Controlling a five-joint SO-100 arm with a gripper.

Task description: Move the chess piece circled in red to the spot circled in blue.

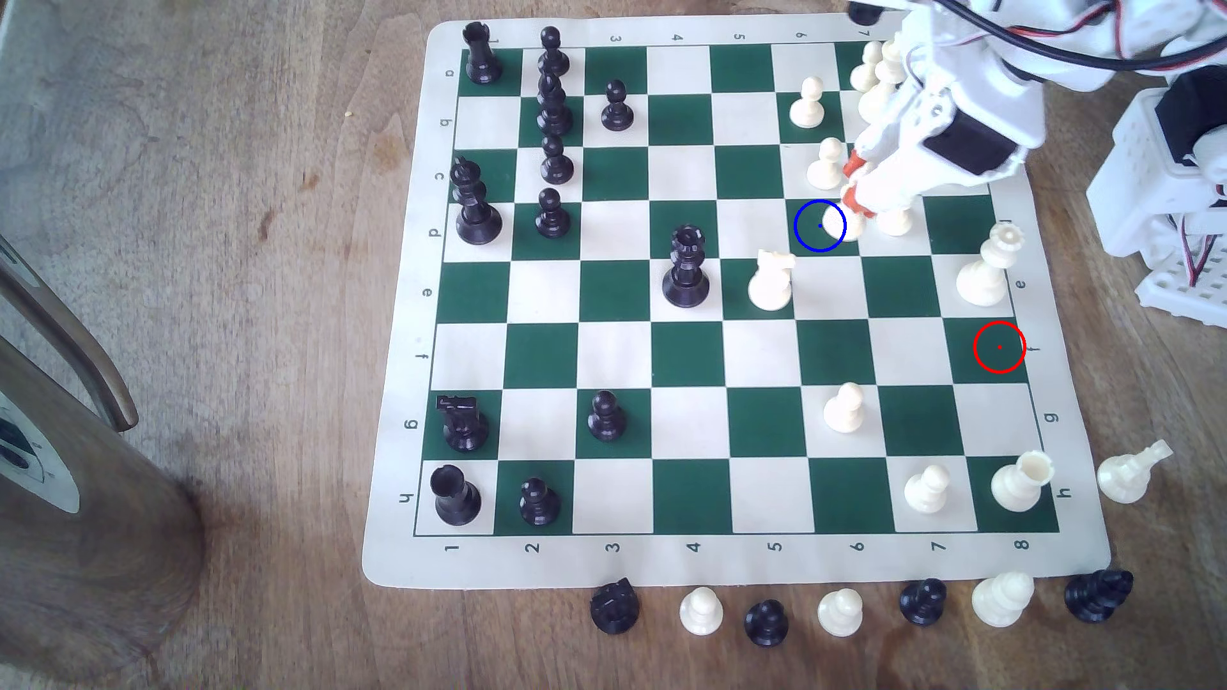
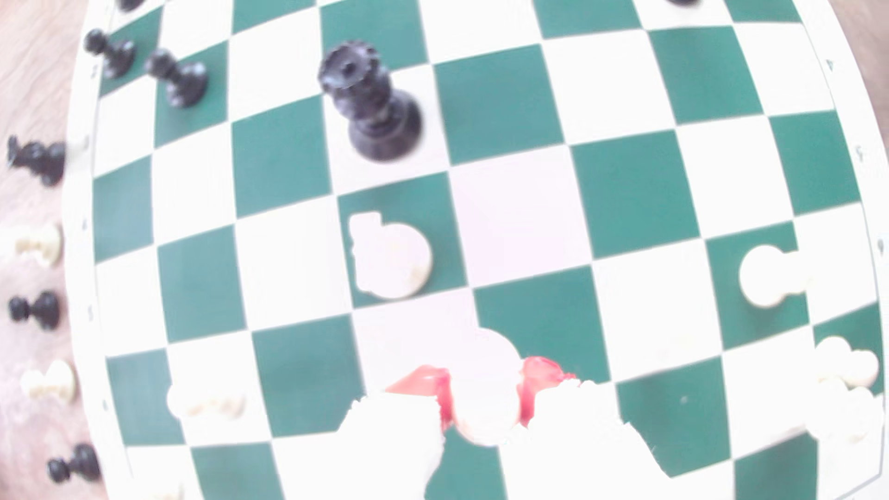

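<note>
Bishop (image 2: 486, 389) pinched in my gripper (image 1: 852, 184) at the blue ring (image 1: 820, 226); I'd centre it before letting go.

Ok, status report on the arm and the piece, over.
Tool shut on white piece. Piece at blue spot's edge, not centred. White knight stands close by.
</note>
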